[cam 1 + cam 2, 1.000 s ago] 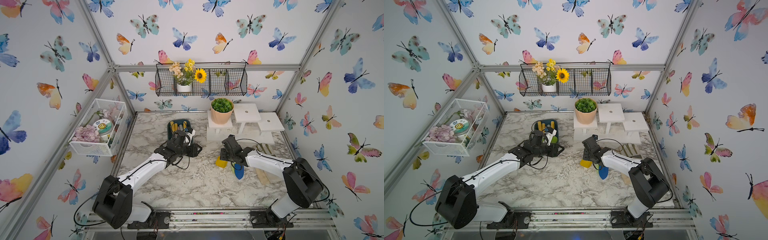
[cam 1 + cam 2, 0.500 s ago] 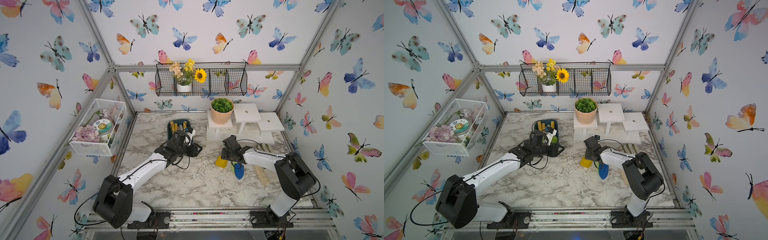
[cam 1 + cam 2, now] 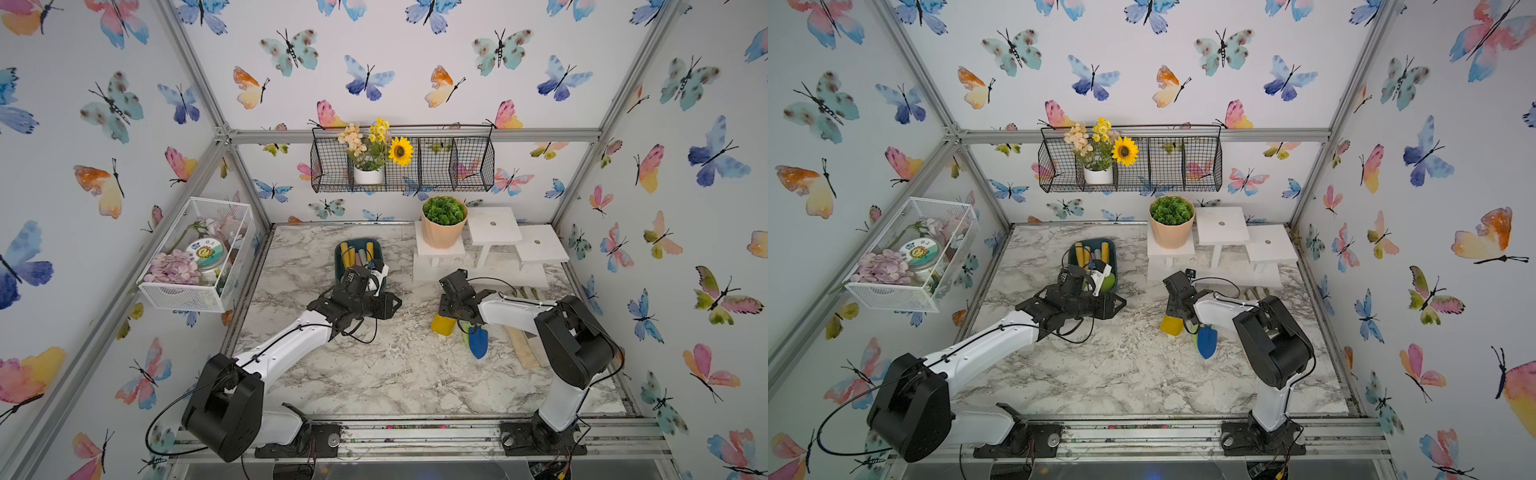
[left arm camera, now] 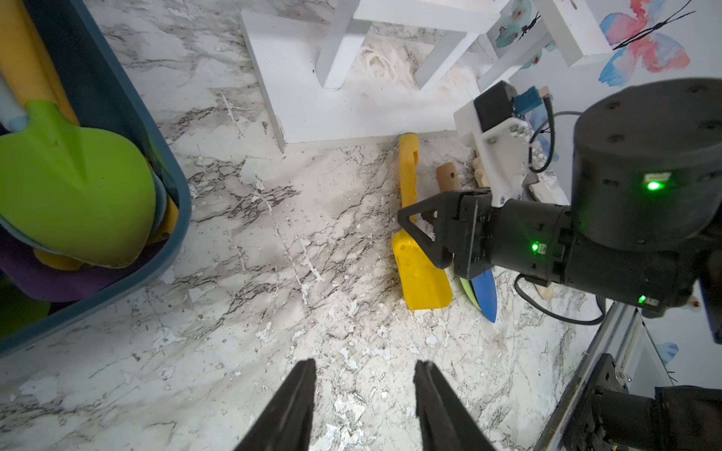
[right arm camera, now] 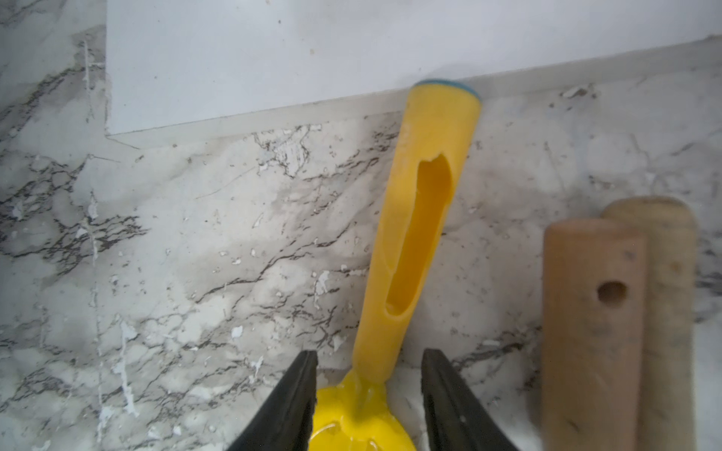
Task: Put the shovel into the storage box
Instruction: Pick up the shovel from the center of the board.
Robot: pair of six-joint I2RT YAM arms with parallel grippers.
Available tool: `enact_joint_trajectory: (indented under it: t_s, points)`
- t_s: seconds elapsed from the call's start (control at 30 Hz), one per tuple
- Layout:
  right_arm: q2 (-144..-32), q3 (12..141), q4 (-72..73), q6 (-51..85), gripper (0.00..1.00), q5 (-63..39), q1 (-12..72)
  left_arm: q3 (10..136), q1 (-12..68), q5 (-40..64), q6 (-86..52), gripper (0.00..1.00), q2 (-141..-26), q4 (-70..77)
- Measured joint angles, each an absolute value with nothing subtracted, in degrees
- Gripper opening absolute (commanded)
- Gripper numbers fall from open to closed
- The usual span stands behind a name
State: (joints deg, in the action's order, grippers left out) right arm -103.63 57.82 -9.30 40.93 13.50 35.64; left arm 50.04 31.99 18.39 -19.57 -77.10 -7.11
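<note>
Right wrist cam: my right gripper [image 5: 369, 353] is apart, straddling the yellow shovel [image 5: 422, 203] at its neck, gaps both sides; both top views hide this. Left gripper [image 4: 365, 362] apart, empty.

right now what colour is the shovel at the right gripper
The shovel is yellow, best seen in the right wrist view.

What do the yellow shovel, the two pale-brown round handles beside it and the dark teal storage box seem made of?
Yellow shovel: moulded plastic, smooth, glossy, hollow slotted handle.
Two pale-brown round handles: likely unfinished wood, matte, faint grain, drilled hole.
Dark teal storage box: probably plastic, smooth, rounded rim.
</note>
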Motion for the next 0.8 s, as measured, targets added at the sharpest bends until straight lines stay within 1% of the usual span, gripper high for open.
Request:
enact_joint_trajectory:
  t_s: [0.23, 0.3, 0.47, 0.6, 0.8]
  points:
    - [-105.21, 57.93, -8.49, 40.91, 0.38, 14.55, 35.66, 48.73, 32.01, 17.82, -19.84, 0.47, -75.50, -7.09]
    - [-105.34, 57.93, -8.16, 40.88, 0.32, 14.74, 35.64, 48.58, 31.99, 17.80, -19.94, 0.47, -75.40, -7.09]
    - [-105.43, 57.80, -7.79, 40.88, 0.20, 14.70, 35.64, 48.51, 31.99, 17.67, -20.16, 0.47, -75.37, -7.07]
    - [-104.47, 56.23, -6.70, 40.60, 0.16, 14.57, 35.64, 48.51, 32.01, 17.58, -20.62, 0.47, -75.37, -6.92]
    - [-100.25, 51.40, -6.63, 39.38, 0.13, 13.80, 35.66, 48.51, 31.99, 15.31, -21.47, 0.47, -75.37, -6.20]
